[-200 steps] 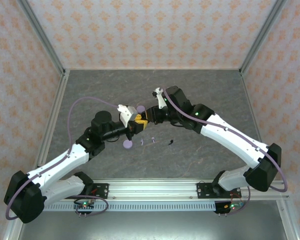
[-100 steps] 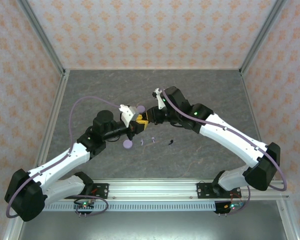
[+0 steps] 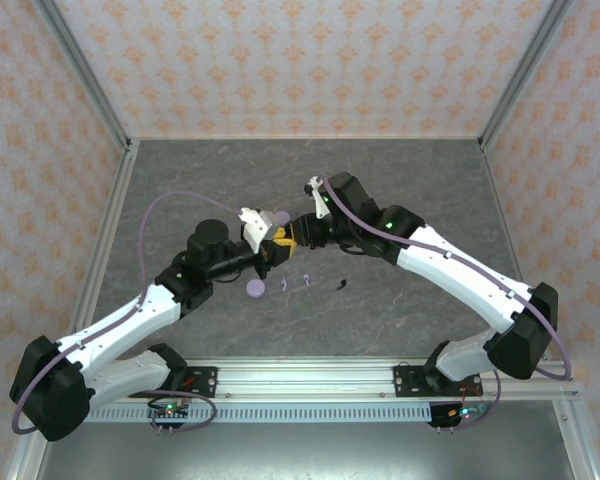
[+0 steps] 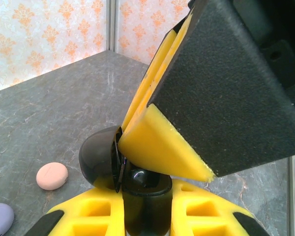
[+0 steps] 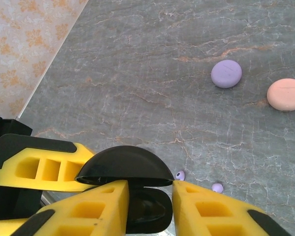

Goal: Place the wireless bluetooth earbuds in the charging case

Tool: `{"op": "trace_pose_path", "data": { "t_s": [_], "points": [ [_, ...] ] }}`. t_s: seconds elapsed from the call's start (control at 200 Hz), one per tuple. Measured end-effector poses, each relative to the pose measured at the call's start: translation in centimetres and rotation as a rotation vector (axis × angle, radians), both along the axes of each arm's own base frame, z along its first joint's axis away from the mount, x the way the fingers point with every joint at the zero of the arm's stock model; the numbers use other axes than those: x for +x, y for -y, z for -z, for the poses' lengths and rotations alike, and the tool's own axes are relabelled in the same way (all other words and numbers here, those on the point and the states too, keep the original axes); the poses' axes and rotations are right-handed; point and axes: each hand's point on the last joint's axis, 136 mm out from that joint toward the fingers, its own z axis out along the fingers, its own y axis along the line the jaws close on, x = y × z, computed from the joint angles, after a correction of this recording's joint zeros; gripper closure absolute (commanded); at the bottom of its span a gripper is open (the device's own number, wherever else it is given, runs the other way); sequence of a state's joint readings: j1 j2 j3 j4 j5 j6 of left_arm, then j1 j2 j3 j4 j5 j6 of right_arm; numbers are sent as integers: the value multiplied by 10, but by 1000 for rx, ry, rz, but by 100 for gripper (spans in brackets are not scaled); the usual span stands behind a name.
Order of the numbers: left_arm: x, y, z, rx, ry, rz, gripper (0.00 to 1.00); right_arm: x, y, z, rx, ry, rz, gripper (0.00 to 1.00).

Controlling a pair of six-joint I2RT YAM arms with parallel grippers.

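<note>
Black case (image 5: 123,168) mid table (image 3: 420,180), walls (image 3: 280,60) well apart.

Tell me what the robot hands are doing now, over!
Left gripper shut on the black case, lid open. Right gripper straddling it, grip unclear. Two lavender earbuds loose on the table. Lavender case, pink case well aside.

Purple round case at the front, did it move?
No. The purple case stays put: same gap from the table's front rail and from the lavender earbud right of it.
</note>
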State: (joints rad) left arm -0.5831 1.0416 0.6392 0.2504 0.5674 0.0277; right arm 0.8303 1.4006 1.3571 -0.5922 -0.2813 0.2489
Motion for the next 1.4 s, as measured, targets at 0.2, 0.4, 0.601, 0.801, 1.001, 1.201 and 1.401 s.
{"op": "trace_pose_path", "data": {
  "t_s": [0.2, 0.4, 0.601, 0.801, 1.001, 1.201, 1.401],
  "points": [
    [0, 0, 0, -1, 2, -1, 100, -2, 5, -8, 13, 14, 6, 49],
    [1, -5, -2, -3, 14, -26, 100, 2, 42, -38, 73, 76, 85, 47],
    [-10, -18, -7, -19, 50, -57, 100, 12, 90, 7, -20, -8, 234, 48],
    [-19, -29, -15, -34, 80, -82, 100, 5, 105, 115, -254, -257, 281, 52],
    [-20, -31, -20, -43, 94, -88, 100, -10, 115, 190, -399, -433, 295, 55],
    [-20, -31, -20, -43, 94, -89, 100, -6, 109, 212, -408, -466, 302, 60],
    [-20, -31, -19, -42, 93, -89, 100, -2, 105, 223, -404, -478, 305, 65]
  ]
}}
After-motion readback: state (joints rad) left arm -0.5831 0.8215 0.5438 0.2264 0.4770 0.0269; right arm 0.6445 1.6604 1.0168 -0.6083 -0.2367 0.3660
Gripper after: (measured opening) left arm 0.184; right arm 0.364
